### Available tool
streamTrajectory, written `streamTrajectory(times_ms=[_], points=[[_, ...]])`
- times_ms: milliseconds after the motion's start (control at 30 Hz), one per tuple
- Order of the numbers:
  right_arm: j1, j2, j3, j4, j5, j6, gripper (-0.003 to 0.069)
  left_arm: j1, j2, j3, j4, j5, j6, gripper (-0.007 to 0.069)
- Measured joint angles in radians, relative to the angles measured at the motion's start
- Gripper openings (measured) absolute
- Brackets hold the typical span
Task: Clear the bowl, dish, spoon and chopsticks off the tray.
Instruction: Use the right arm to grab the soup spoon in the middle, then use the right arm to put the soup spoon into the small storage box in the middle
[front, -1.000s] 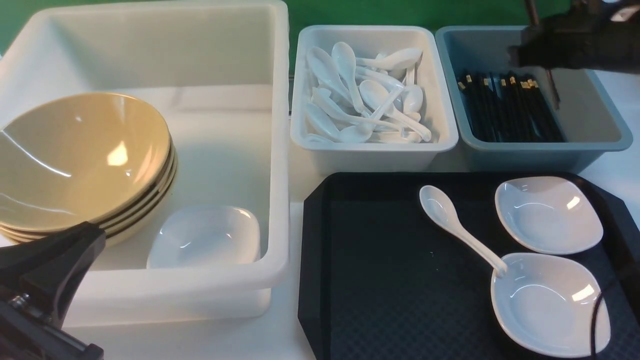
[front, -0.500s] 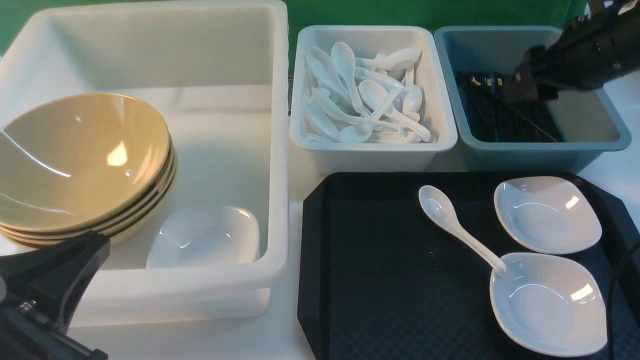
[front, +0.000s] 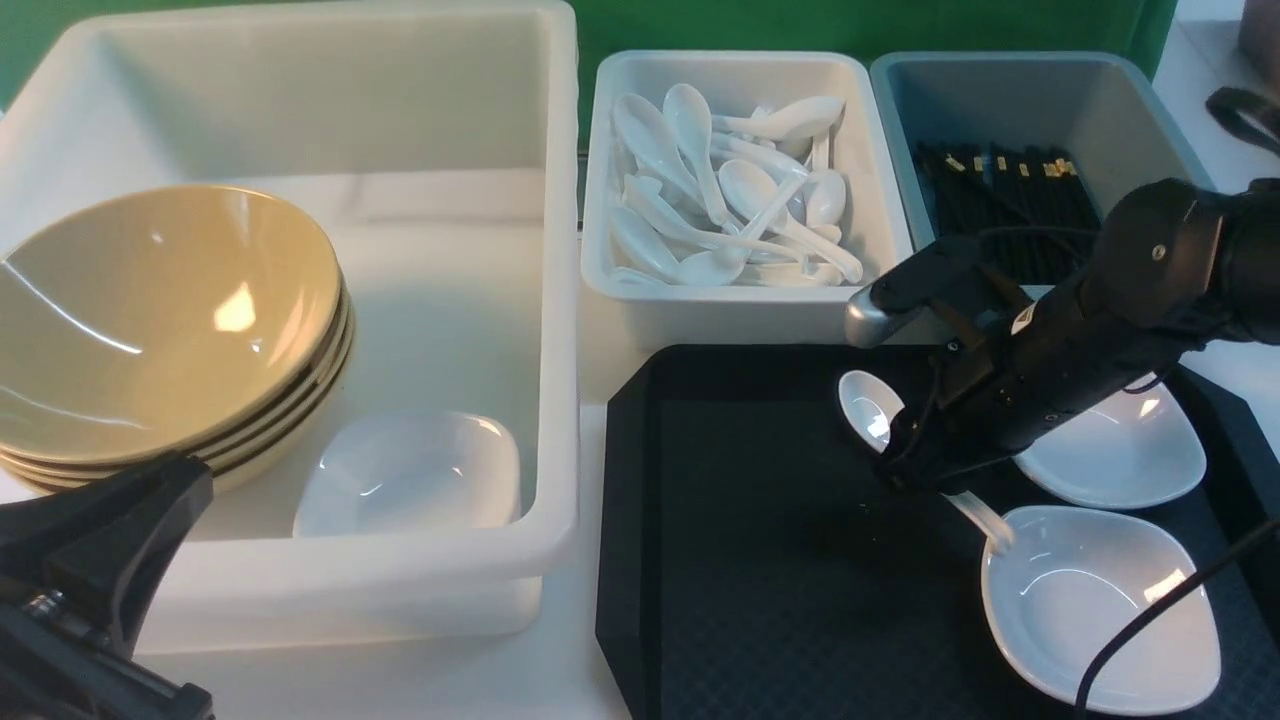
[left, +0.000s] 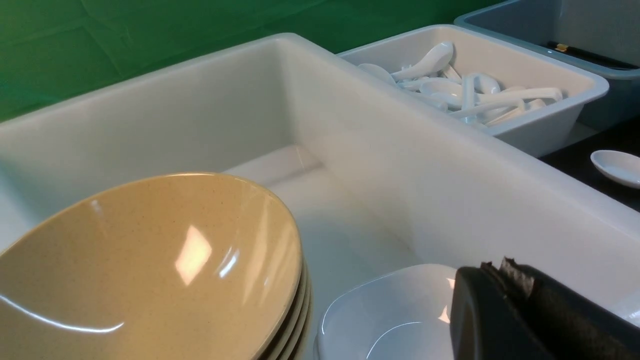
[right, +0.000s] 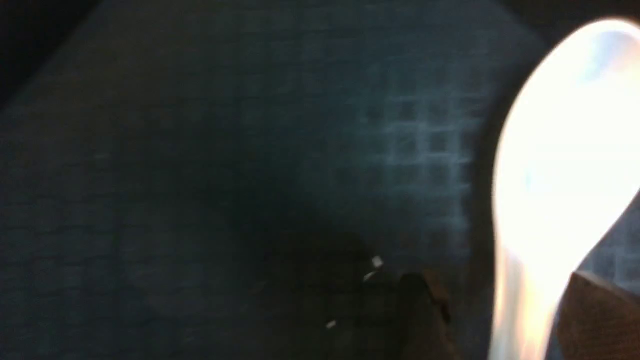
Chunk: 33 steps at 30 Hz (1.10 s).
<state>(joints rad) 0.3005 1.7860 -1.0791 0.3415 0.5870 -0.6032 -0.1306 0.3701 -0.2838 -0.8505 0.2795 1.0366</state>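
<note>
In the front view, the big flat black plastic tray (front: 740, 560) lies on the white surface (front: 400, 685). It carries the glossy white soup spoon (front: 868, 408), whose handle tip rests on the nearer small white dish (front: 1100, 610); a farther white dish (front: 1140, 455) sits behind. The right arm (front: 1150, 290) reaches low over the spoon's handle. In the left wrist view, the left jaws are pressed together near a large white plastic tub (left: 425, 165) holding stacked tan-yellow round bowls (left: 150, 265). In the right wrist view, the right jaws stand apart, straddling the blurred spoon's handle.

Open tray (front: 740, 560) floor left of spoon (front: 868, 408)
</note>
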Motion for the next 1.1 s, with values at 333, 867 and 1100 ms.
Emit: streamTrajectory(times_ms=[333,867,1100], points=[[0.0,0.04,-0.02,-0.035,0.05,-0.004,0.0175,0.0,0.0,0.0,0.0,0.001,0.0,-0.0008],[0.059,-0.09,-0.337,-0.007,-0.119,-0.018,0.0175,0.0,0.0,0.0,0.0,-0.014,0.0,-0.0008],[0.038,0.031,-0.526,-0.006,-0.18,0.126,0.0431,0.0,0.0,0.0,0.0,-0.009,0.0,-0.0008]])
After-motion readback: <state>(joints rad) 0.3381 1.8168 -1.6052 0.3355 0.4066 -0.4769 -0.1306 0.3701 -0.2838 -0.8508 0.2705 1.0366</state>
